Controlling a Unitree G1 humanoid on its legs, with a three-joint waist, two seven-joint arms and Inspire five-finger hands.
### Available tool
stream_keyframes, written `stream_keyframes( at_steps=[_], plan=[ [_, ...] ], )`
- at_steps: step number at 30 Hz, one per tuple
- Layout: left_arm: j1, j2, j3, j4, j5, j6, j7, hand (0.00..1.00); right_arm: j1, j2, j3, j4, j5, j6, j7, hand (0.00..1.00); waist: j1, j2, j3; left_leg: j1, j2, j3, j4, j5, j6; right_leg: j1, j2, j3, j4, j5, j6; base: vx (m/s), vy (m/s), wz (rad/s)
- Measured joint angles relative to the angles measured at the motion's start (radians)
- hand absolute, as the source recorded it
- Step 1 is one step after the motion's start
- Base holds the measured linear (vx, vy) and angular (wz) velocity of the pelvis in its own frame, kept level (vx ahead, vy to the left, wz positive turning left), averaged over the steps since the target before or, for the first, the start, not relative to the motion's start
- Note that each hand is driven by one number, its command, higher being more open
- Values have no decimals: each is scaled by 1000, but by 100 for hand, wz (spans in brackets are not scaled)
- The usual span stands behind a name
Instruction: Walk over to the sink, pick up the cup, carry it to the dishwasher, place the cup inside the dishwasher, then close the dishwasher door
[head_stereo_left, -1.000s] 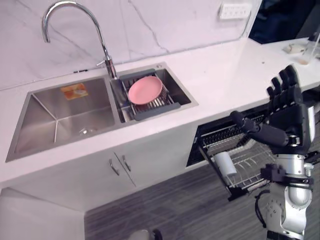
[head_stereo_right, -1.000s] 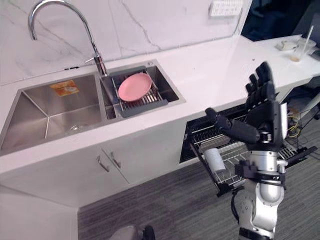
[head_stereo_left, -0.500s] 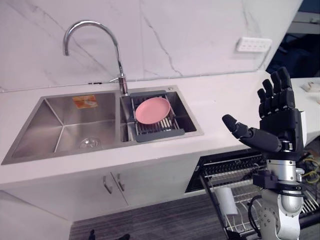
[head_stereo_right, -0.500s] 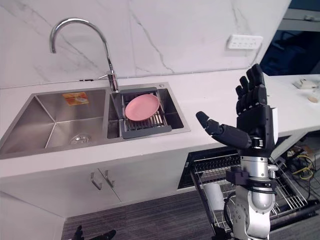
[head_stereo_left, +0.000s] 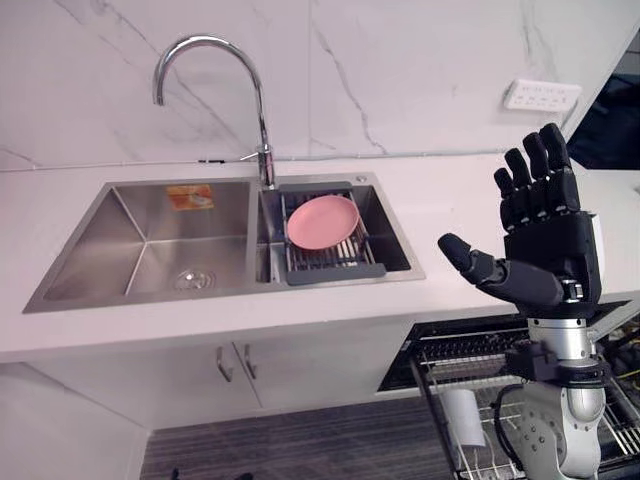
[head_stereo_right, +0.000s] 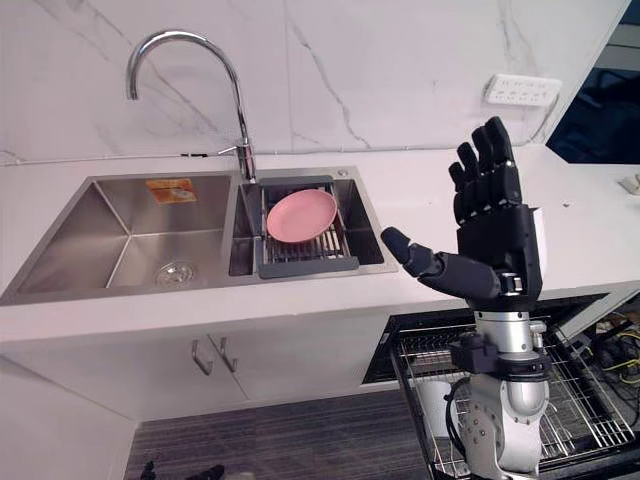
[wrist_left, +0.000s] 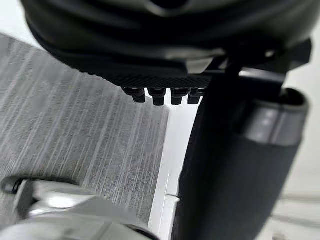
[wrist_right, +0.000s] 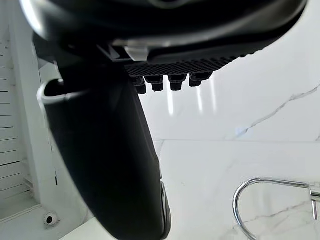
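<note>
The white cup (head_stereo_left: 462, 415) lies on its side in the pulled-out dishwasher rack (head_stereo_right: 585, 400), below the counter. Above it, the right hand (head_stereo_right: 495, 235) is raised and empty, fingers straight, thumb spread wide. The left hand (wrist_left: 165, 65) hangs above the floor, fingers extended, empty. Farther back, 1 pink plate (head_stereo_left: 322, 221) rests in the sink (head_stereo_left: 150, 250) beneath the faucet (head_stereo_left: 215, 60).
</note>
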Motion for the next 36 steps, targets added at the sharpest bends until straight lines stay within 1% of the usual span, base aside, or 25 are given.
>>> stream_keyframes(
  at_steps=[2, 4, 5, 6, 7, 8, 9, 10, 12, 14, 16, 17, 18, 19, 20, 22, 23, 24, 25, 26, 27, 28, 33, 35, 36],
  plan=[
    [6, -4, 14, 2, -4, 1, -13, 100, -6, -1, -5, -2, 0, -6, -9, 100, 0, 0, 1, -18, -1, 19, -69, -39, 16, 0, -18, -14, -1, -3, 4, -46, 34, 29],
    [27, -24, 31, -3, -3, -22, -16, 100, -17, -1, -11, -3, -2, -7, -34, 100, 3, 3, 3, -54, 8, 25, -202, -26, -1, 16, -48, -21, -23, -10, 14, -26, 127, 26],
    [29, -31, 36, -5, -3, -29, -13, 100, -17, -1, -8, -4, -2, -7, -37, 100, 6, 8, 4, -55, 16, 26, -228, -21, -4, 26, -52, -18, -33, -11, 15, 68, 236, -12],
    [45, -40, 41, -5, -3, -38, -8, 100, -17, -1, 2, -12, -3, -7, -43, 100, 13, 13, 3, -51, 29, 47, -239, 4, -9, 36, -59, 5, -44, -13, 18, 159, 288, -36],
    [53, -41, 41, 6, -2, -37, -8, 100, -17, -2, 17, -28, -3, -7, -45, 100, 16, 14, 3, -43, 16, 61, -237, 26, 13, 41, -72, 38, -54, -18, 27, 192, 317, -44],
    [54, -42, 41, 13, -2, -35, -8, 100, -18, -4, 26, -38, -3, -8, -44, 100, 18, 20, 0, -42, 6, 69, -235, 31, 22, 44, -80, 53, -63, -18, 28, 219, 309, -45],
    [60, -43, 40, 16, -2, -27, -8, 100, -19, -8, 46, -57, -3, -11, -40, 100, 17, 17, -2, -44, -8, 94, -226, 34, 39, 44, -93, 87, -61, -11, 41, 223, 284, -26],
    [54, -34, 39, 16, 0, -20, -8, 100, -19, -9, 49, -65, -3, -16, -26, 100, 12, 2, -4, -45, -30, 112, -215, 20, 71, 37, -114, 117, -40, -13, 46, 222, 260, -14],
    [31, -13, 35, 17, 46, -7, -8, 100, -22, -16, 50, -63, -3, -16, -22, 100, 15, -9, -16, -39, -53, 121, -216, -1, 101, 19, -135, 123, 19, -26, 66, 239, 185, 4],
    [3, 8, 17, 9, 82, -4, -9, 100, -29, -20, 50, -54, -6, -16, -23, 100, 20, -12, -20, -20, -71, 121, -239, -12, 110, -12, -145, 105, 110, -26, 69, 313, 125, 4],
    [-21, 16, 2, 4, 110, -4, -11, 100, -32, -27, 47, -42, -11, -16, -27, 100, 16, -16, -24, 28, -97, 122, -302, 0, 107, -78, -176, 109, 264, -24, 69, 265, 74, 2],
    [-22, 24, -18, -12, 118, -5, -10, 100, -34, -29, 46, -33, -12, -16, -29, 100, 14, -18, -25, 65, -111, 126, -344, 14, 118, -138, -198, 112, 398, -13, 40, 271, 47, -1],
    [-21, 30, -35, -32, 118, -4, -9, 100, -38, -29, 46, -18, -12, -17, -29, 100, 10, -20, -26, 106, -120, 123, -381, 20, 125, -198, -219, 128, 536, 20, 1, 282, 31, 5],
    [-22, 34, -46, -38, 118, -3, -7, 100, -38, -29, 46, -7, -12, -17, -29, 100, 4, -19, -26, 127, -120, 118, -395, 22, 129, -218, -223, 135, 587, 2, -11, 368, -15, 28],
    [-34, 44, -72, -55, 119, 3, -6, 100, -39, -29, 46, 26, -12, -17, -24, 100, -13, -17, -26, 179, -111, 94, -419, 24, 130, -254, -209, 105, 646, -79, -19, 319, -37, 32],
    [-55, 46, -77, -74, 118, 12, -5, 100, -39, -28, 47, 35, -10, -18, -17, 100, -14, -12, -23, 207, -93, 78, -436, 24, 130, -285, -174, 58, 603, -121, -33, 279, -74, 24],
    [-67, 41, -66, -69, 114, 35, 9, 100, -42, -29, 49, 40, -10, -24, -11, 100, -15, -6, -19, 220, -78, 71, -441, 24, 130, -310, -147, 33, 562, -127, -39, 288, -155, 12],
    [-64, 36, -64, -69, 115, 38, 13, 100, -43, -29, 59, 45, -10, -37, -6, 100, -13, -7, -19, 233, -62, 66, -443, 24, 129, -335, -119, 13, 505, -127, -40, 340, -223, 11],
    [-41, 49, -64, -69, 115, 42, 15, 100, -44, -30, 88, 50, -10, -60, -5, 100, -12, -14, -22, 257, -47, 67, -430, 16, 105, -340, -65, -15, 320, -52, -59, 283, -205, 7],
    [-34, 53, -64, -69, 115, 43, 16, 100, -44, -30, 95, 49, -10, -63, -5, 100, -11, -17, -24, 261, -46, 67, -425, 14, 97, -336, -57, -17, 274, -5, -72, 353, -225, 14],
    [-13, 66, -64, -60, 116, 51, 15, 100, -46, -39, 112, 50, -10, -86, -5, 100, -7, -12, -36, 270, -39, 64, -380, -22, 43, -269, -48, -31, 221, 74, -62, 240, -137, 9],
    [-30, 76, -70, -63, 184, 52, 2, 100, -122, -5, 111, 18, -20, -90, -70, 100, 44, -72, -10, 178, -75, 34, -382, -17, 55, -149, -36, -22, -51, 211, 3, 173, -97, 8],
    [-34, 75, -68, -64, 184, 47, -1, 100, -121, -5, 111, 18, -20, -90, -70, 100, 44, -72, 1, 177, -74, 34, -378, -17, 55, -149, -36, -22, -51, 212, 4, 0, 0, 0],
    [-34, 73, -63, -61, 171, 43, -24, 100, -112, -5, 106, 18, -19, -84, -70, 100, 44, -71, 3, 174, -73, 33, -376, -17, 55, -148, -35, -23, -53, 213, 4, 0, 0, 0],
    [-39, 69, -54, -50, 149, 39, -53, 100, -103, -3, 98, 18, -17, -73, -71, 100, 44, -70, 4, 174, -72, 34, -376, -17, 55, -148, -34, -22, -56, 214, 4, 0, 0, 0]
  ],
)
